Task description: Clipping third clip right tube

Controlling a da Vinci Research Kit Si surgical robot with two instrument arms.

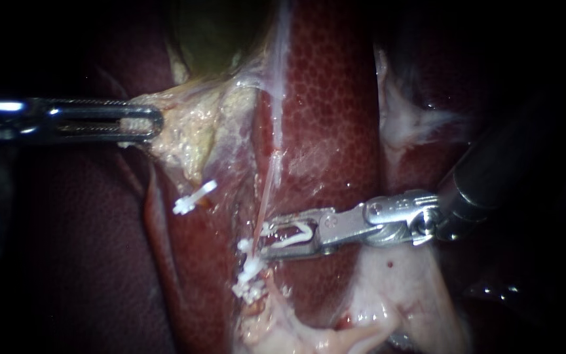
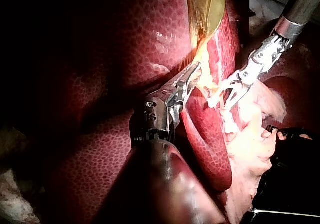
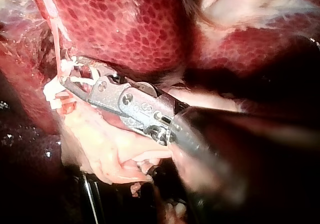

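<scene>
Right tube [image 1: 268, 190] runs 12-to-6 o'clock, right at 9 o'clock tips of right instrument [image 1: 264, 241] end effector. End effector spread wide, holding white clip [image 1: 296, 234]. Left instrument [image 1: 155, 124] far off, clenched on pale tissue [image 1: 188, 131].

**Colours and Patterns in the Field**

The liver [image 1: 325, 98] is coloured deep red and patterned throughout with fine honeycomb mottling. The gallbladder [image 1: 211, 33] is tinted olive-green, and the fatty tissue [image 1: 191, 134] next to it is cream-yellow. A thin tube [image 1: 264, 196] is seen in pinkish red. White is shown by the clip [image 1: 294, 234] in the silver right instrument [image 1: 270, 241], a lone clip [image 1: 194, 196] and the clustered clips [image 1: 249, 278]. The left instrument [image 1: 155, 122] is likewise finished in silver.
</scene>
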